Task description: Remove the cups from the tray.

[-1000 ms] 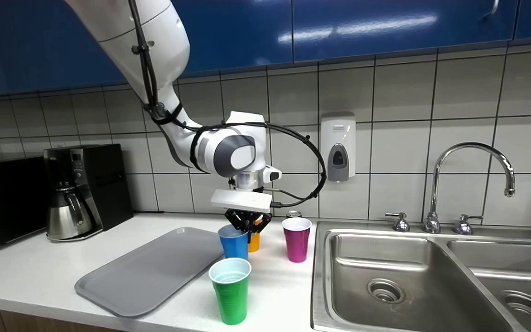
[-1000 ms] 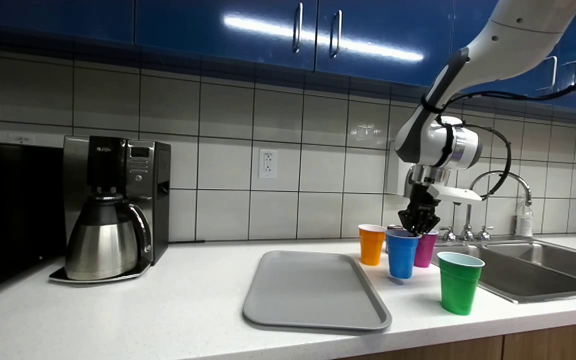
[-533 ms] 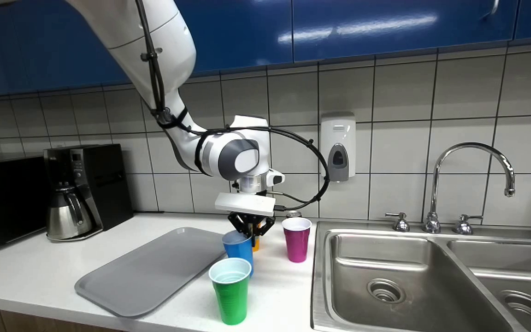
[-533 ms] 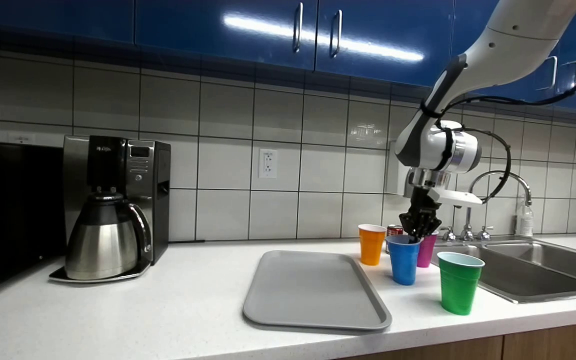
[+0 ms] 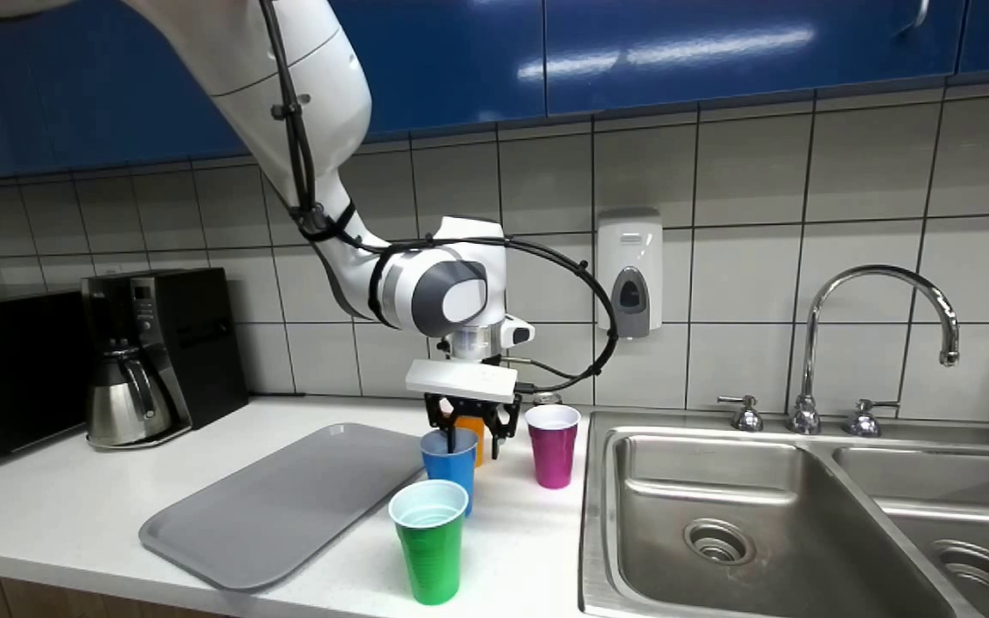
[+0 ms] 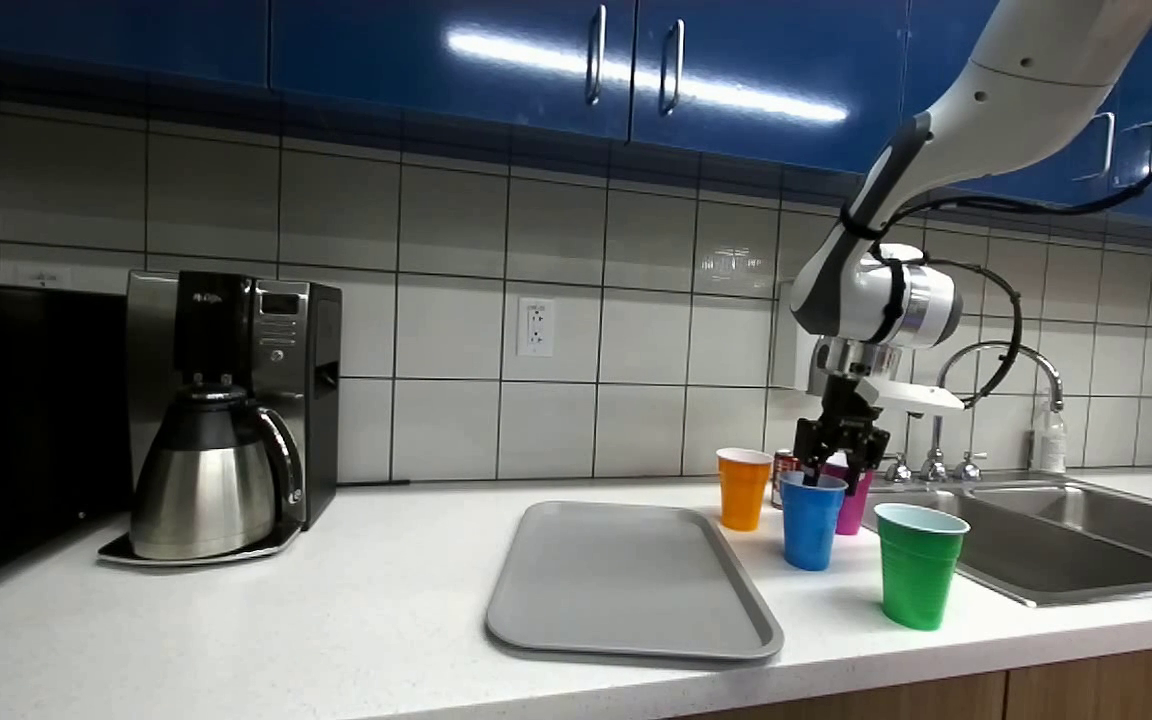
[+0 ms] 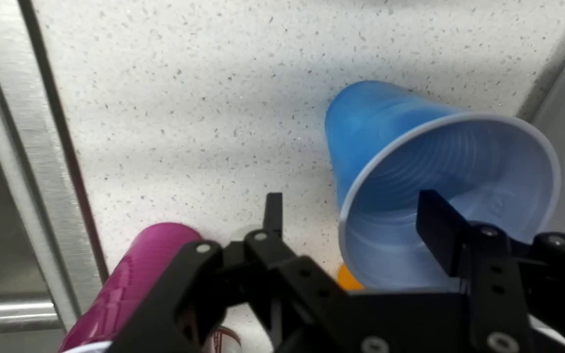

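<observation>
Beside the grey tray (image 6: 626, 580), the tool (image 7: 351, 211), jaws spread, has one finger (image 7: 438, 226) inside the blue cup (image 6: 810, 532), so rising straight up should avoid tipping it.

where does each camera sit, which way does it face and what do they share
An exterior view: in front of the counter, facing the tiled wall, sink at picture right; arm and gripper show.
An exterior view: also in front, facing that wall, tray low and central; arm and gripper show.
Wrist view: on the wrist, looking down at counter and blue cup; gripper fingers show.
Both exterior views share tray, sink and coffee maker.
</observation>
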`<move>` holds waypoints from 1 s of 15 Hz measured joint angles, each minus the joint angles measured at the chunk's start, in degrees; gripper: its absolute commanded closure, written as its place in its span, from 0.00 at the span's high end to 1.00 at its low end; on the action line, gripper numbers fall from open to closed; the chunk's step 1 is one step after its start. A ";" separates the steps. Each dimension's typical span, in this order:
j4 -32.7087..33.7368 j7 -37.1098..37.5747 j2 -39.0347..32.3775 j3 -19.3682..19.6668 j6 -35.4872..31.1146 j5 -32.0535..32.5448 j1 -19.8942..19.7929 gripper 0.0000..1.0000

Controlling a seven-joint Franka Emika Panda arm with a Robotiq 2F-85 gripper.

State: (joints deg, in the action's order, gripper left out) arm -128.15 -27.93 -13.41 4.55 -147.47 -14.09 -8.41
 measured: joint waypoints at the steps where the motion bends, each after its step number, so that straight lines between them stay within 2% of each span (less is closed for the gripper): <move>1: 0.12 0.00 -0.05 0.00 0.00 0.00 0.00 1.00; 15: 2.44 0.00 1.93 -0.64 0.00 -0.18 -0.20 1.00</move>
State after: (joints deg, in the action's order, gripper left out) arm -125.72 -27.93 -11.47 3.91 -147.47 -14.27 -8.61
